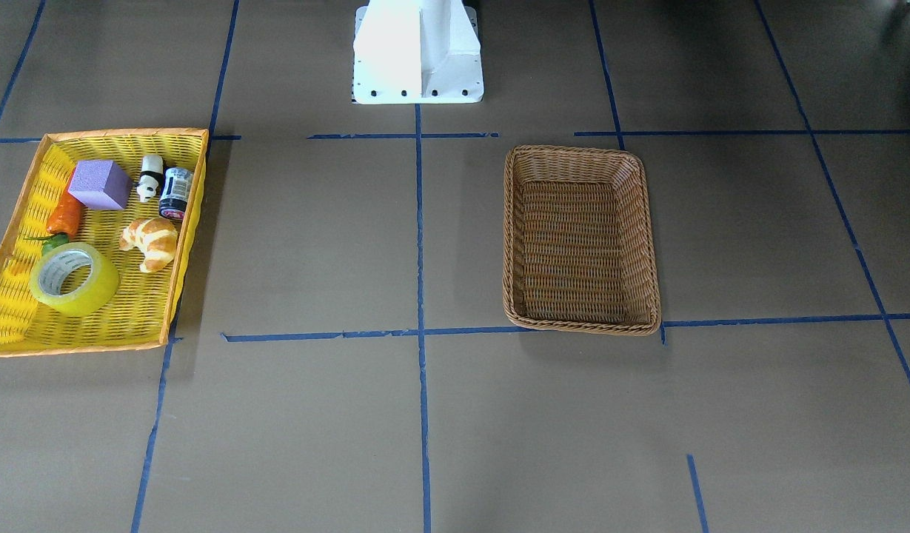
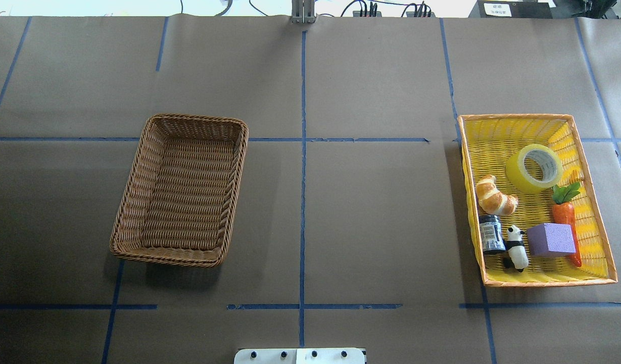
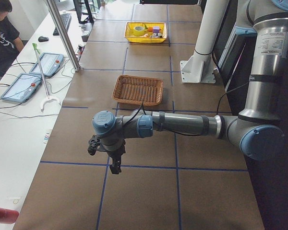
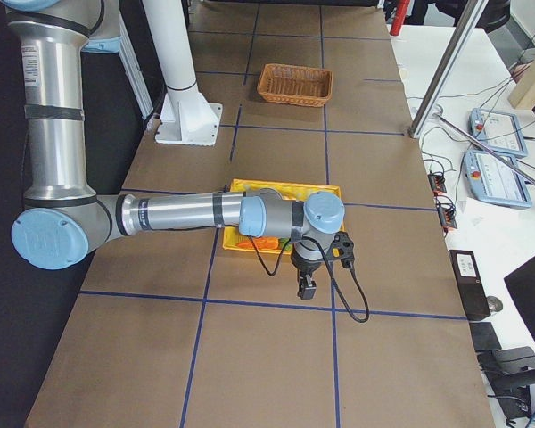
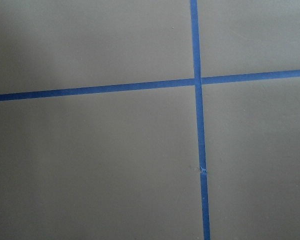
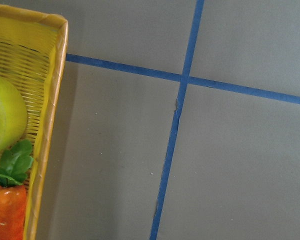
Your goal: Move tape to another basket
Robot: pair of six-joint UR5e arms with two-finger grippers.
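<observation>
The tape (image 1: 92, 292) is a yellow-green roll with a grey printed core. It lies in the yellow basket (image 1: 125, 134) with the orange rim, at the right of the overhead view (image 2: 517, 170). Its edge shows at the left of the right wrist view (image 6: 7, 117). The brown wicker basket (image 2: 199, 119) stands empty on the robot's left side (image 1: 573, 150). The left gripper (image 3: 116, 165) hangs over bare table beyond the wicker basket's end. The right gripper (image 4: 303, 287) hangs just outside the yellow basket (image 4: 285, 188). Both show only in side views, so I cannot tell if they are open.
The yellow basket (image 2: 517, 117) also holds a croissant (image 2: 494, 196), a carrot (image 2: 564, 215), a purple block (image 2: 551, 239), a panda figure (image 2: 516, 246) and a dark jar (image 2: 491, 233). Blue tape lines cross the brown table. A person sits at a side desk (image 3: 2, 33).
</observation>
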